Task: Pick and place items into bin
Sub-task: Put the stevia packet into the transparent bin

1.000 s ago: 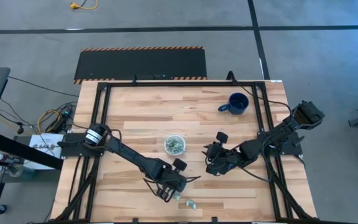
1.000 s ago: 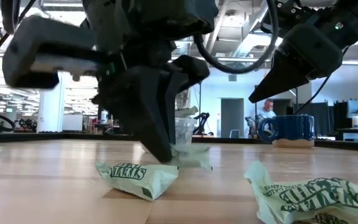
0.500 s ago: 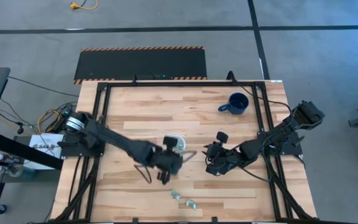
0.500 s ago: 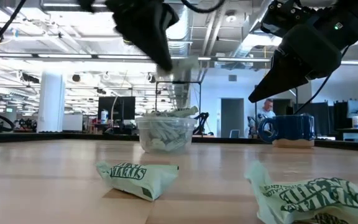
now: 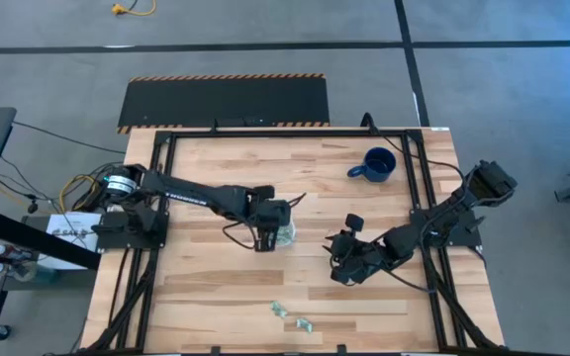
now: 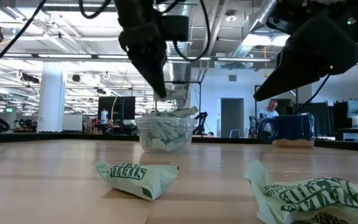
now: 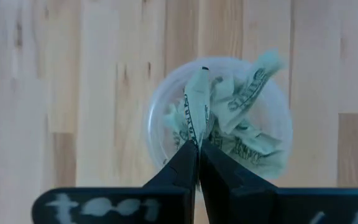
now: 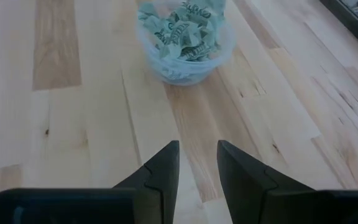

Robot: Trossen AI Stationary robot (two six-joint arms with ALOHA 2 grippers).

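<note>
The bin, a clear plastic cup [image 5: 281,234], stands mid-table with several green-and-white wrappers inside [image 7: 241,124]. My left gripper [image 5: 268,229] hovers right above the cup [image 6: 165,134] and is shut on one wrapper [image 7: 196,102]. Two more wrappers [image 5: 277,310] [image 5: 303,322] lie flat on the wood near the near edge; they fill the low view's foreground [image 6: 138,177] [image 6: 309,196]. My right gripper [image 5: 340,267] waits open to the cup's right, off the table surface [image 8: 197,163], fingers aimed at the cup [image 8: 184,46]. My left gripper pinches one crinkled wrapper between its two fingertips [image 7: 188,158], by the wrapper's upper end [image 7: 197,138]. The fingers come from above, pointing down. The wrapper hangs clear below them, over the cup's mouth; whether its lower end touches the wrappers inside cannot be told.
A dark blue mug [image 5: 374,163] stands near the table's far right corner [image 6: 286,129]. Black frame rails [image 5: 156,227] run along the table's left and right sides. Bare wood lies between the cup and the two loose wrappers.
My left gripper, which was down at the table by the loose wrappers near the near edge, has risen with one wrapper pinched and swung toward the far edge, ending above the cup. The two other wrappers stayed put. My right gripper shifted slightly toward the near edge.
</note>
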